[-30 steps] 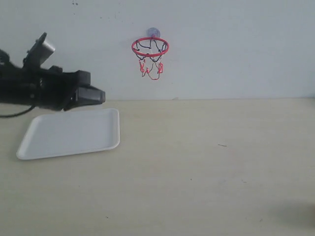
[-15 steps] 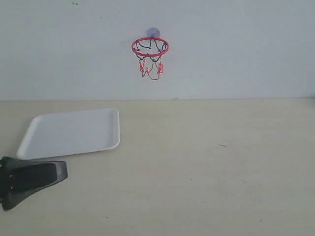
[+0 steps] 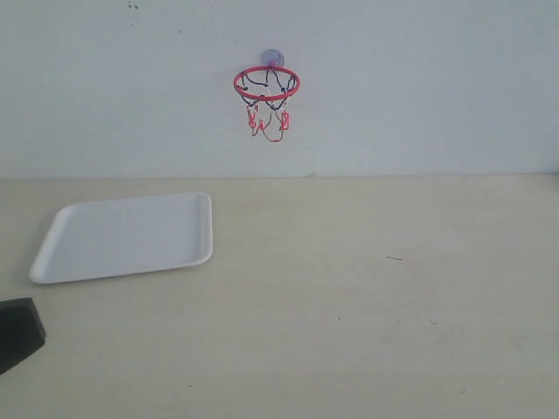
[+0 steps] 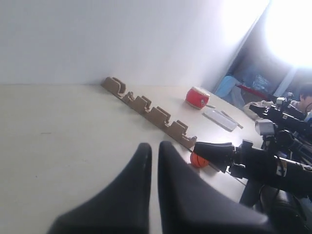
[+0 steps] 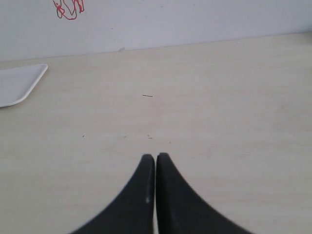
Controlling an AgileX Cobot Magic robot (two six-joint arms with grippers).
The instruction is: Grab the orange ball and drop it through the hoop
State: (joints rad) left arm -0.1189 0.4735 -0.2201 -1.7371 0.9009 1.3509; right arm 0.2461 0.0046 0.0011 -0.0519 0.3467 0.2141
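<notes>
The hoop (image 3: 266, 84), a red ring with a dark and red string net, hangs from a purplish suction cup on the white wall. Only the bottom of its net (image 5: 68, 9) shows in the right wrist view. The orange ball (image 4: 197, 160) lies on the table by the end of a tan notched strip, partly hidden behind my right gripper (image 4: 197, 147); the exterior view does not show it. My left gripper (image 4: 154, 146) is shut and empty, with just its tip (image 3: 17, 336) at the exterior view's lower left. In its own view my right gripper (image 5: 155, 157) is shut, empty, low over bare table.
A white tray (image 3: 131, 236) lies empty on the left of the table, its corner (image 5: 19, 83) in the right wrist view. The tan notched strip (image 4: 146, 109) runs across the table. Beyond it stand a red pot (image 4: 197, 97) and a clear flat box (image 4: 220, 119).
My left arm has risen and pulled back from above the tray, so only its tip stays in the exterior view. The hoop and tray have not moved.
</notes>
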